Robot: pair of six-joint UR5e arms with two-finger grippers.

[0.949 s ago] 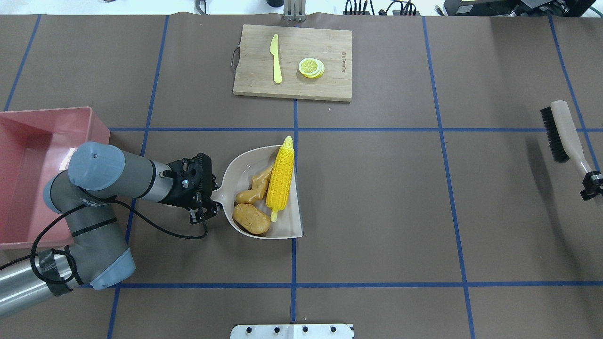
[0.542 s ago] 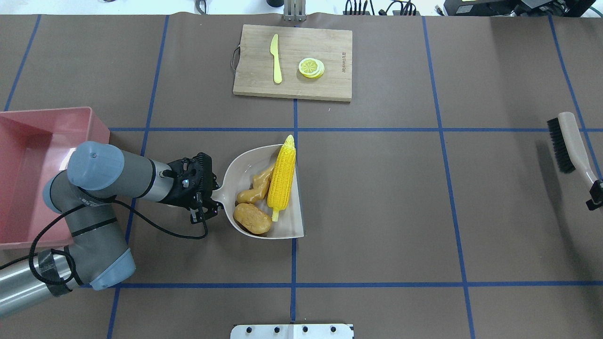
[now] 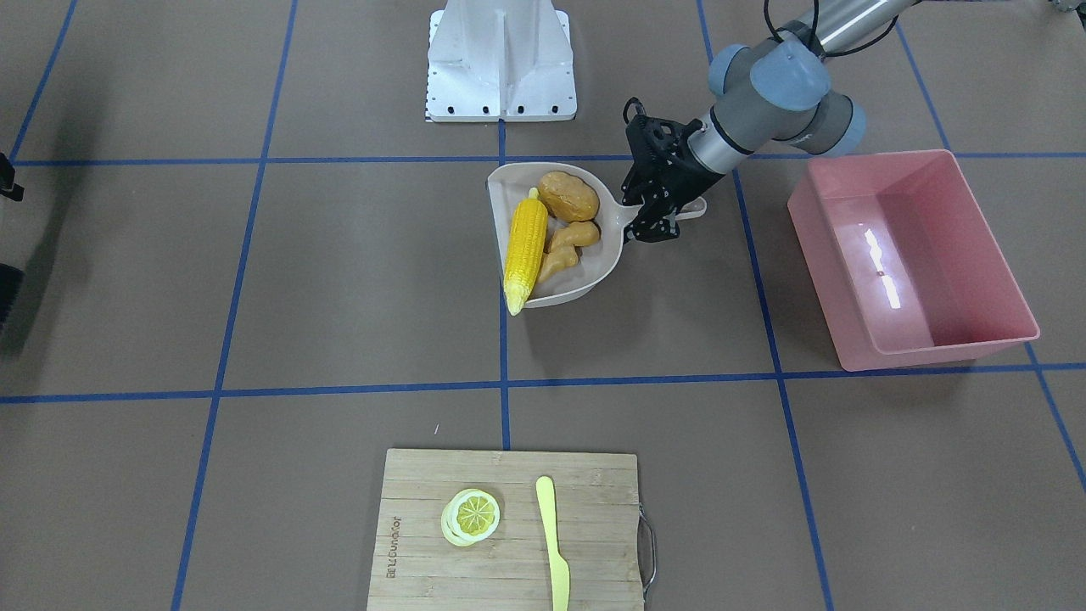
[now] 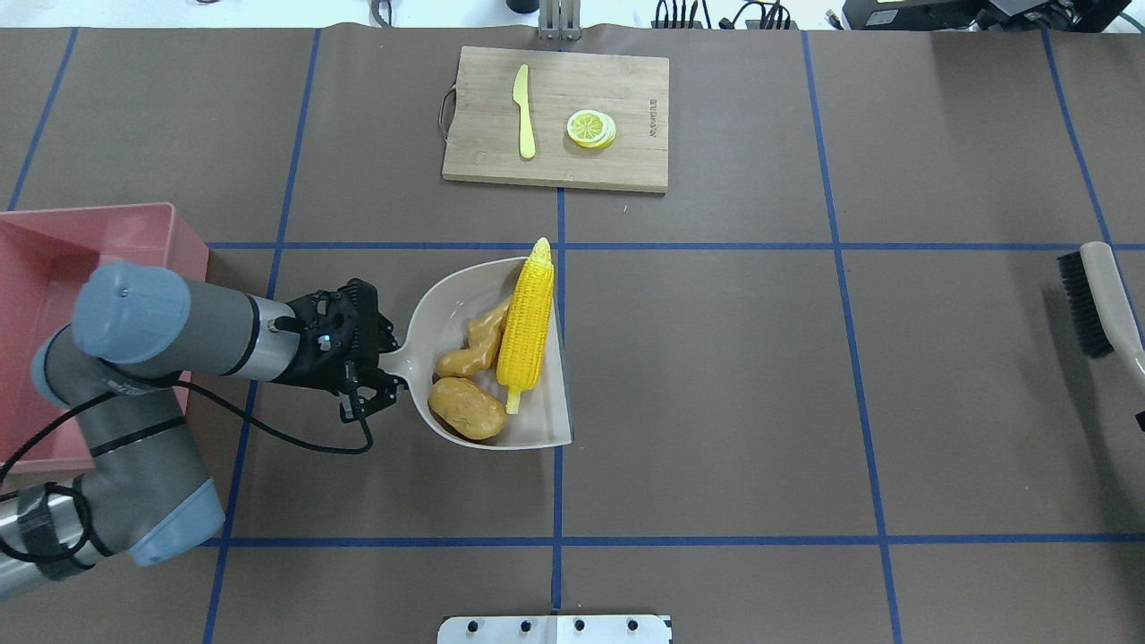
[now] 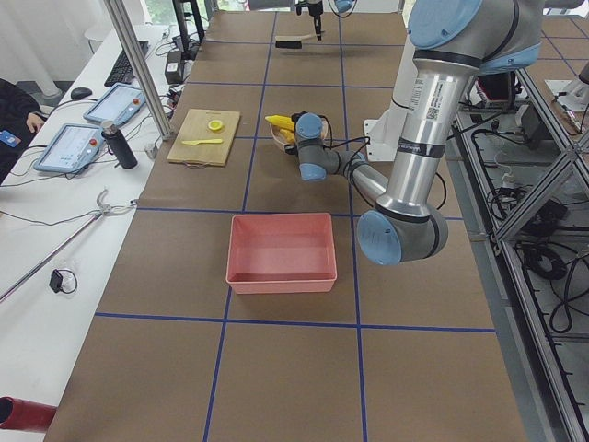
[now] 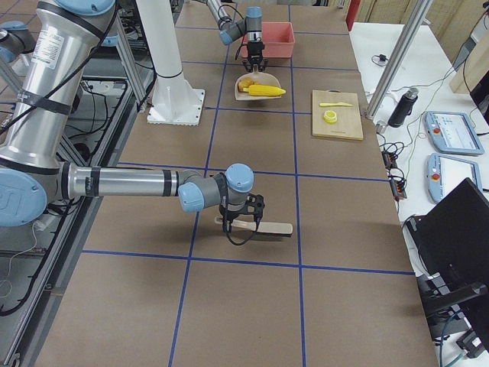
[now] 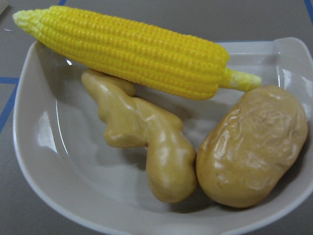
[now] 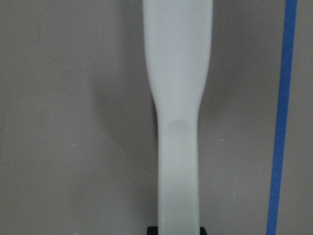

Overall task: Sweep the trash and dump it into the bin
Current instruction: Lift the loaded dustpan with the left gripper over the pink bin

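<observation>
1. The left gripper (image 4: 385,380) is clamped on the handle of the white dustpan (image 4: 541,425).
2. All the trash is carried in the pan. The corn cob (image 4: 526,326) lies along the open front edge, the ginger root (image 4: 470,349) just beside it, and the potato (image 4: 465,409) touches the ginger.
3. The pink bin (image 4: 107,211) is located well apart from the pan, on the robot's left, partly covered by the left arm.
4. The right gripper (image 6: 243,223) is pinched on the handle of the brush (image 4: 1096,300), far out on the robot's right.

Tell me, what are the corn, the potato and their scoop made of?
Corn cob: likely moulded plastic, with uniform kernels and a dull sheen. Potato: probably plastic or rubber, glossy with bright highlights. Dustpan: smooth white plastic, judging by its soft reflections.
</observation>
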